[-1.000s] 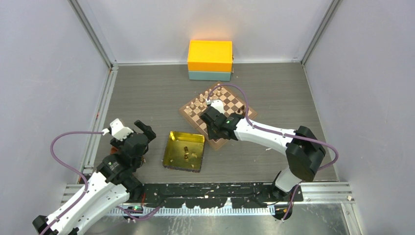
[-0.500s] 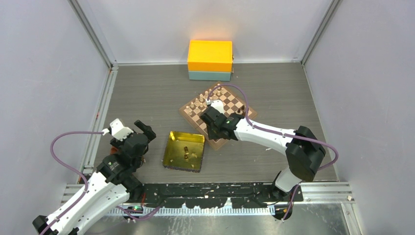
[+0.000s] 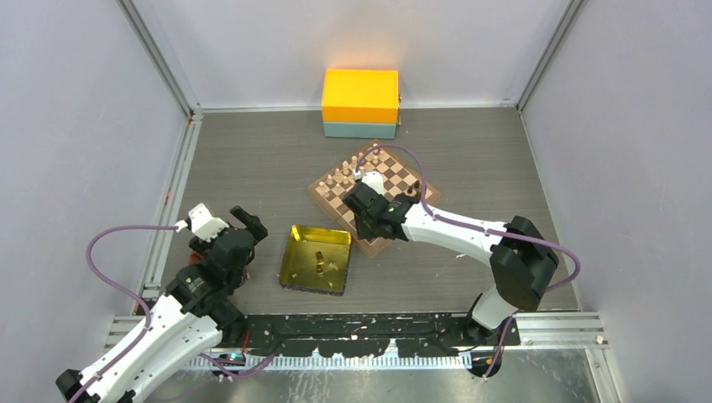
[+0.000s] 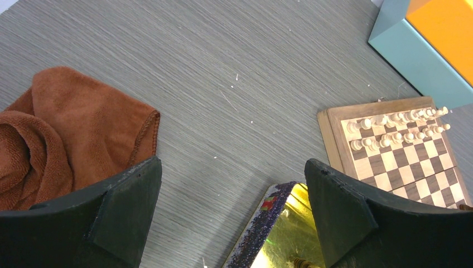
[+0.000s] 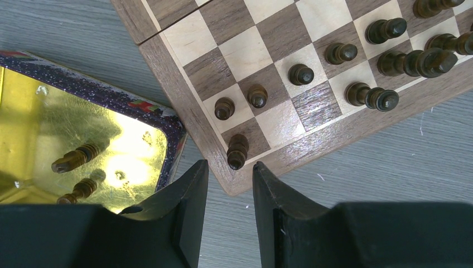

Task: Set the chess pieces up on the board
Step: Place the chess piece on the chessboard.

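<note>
The board lies at mid-table, with pale chessmen along its far-left edge. In the right wrist view, several dark chess pieces stand in two rows along the board's near side. One dark piece stands on the corner square. My right gripper hovers open just off that corner, its fingertips either side of the piece's top and apart from it. Two dark pieces lie in the gold tray. My left gripper is wide open and holds nothing, over bare table beside the tray's corner.
An orange box on a teal base stands at the back, just beyond the board. A rust-brown cloth lies on the table at the left, near my left gripper. The gold tray nearly touches the board's near-left corner.
</note>
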Action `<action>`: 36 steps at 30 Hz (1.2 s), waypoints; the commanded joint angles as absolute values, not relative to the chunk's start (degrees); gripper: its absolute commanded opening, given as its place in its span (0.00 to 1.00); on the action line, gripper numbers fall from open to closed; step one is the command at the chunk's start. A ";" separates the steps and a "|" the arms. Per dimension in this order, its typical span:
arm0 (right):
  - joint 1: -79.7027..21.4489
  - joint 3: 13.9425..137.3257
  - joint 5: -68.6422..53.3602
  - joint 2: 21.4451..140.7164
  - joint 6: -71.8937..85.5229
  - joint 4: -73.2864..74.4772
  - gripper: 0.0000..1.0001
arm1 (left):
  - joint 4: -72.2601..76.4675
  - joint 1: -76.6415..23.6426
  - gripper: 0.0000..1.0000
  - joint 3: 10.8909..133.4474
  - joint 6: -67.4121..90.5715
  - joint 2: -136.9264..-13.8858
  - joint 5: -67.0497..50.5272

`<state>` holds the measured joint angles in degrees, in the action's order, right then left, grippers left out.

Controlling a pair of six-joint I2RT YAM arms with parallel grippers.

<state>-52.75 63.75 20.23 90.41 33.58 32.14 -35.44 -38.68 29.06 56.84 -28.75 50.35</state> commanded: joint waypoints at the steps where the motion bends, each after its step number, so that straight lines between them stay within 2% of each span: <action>1: -52.53 63.57 20.57 90.54 33.79 30.67 0.41 | -33.84 -38.92 1.00 28.95 57.74 -28.15 51.77; 30: -50.95 63.54 19.07 93.52 33.32 29.49 0.40 | -32.40 -38.91 1.00 29.24 56.82 -29.13 52.06; 36: -50.52 63.53 18.97 93.85 33.20 29.01 0.34 | -32.32 -38.91 1.00 28.98 56.82 -29.01 52.12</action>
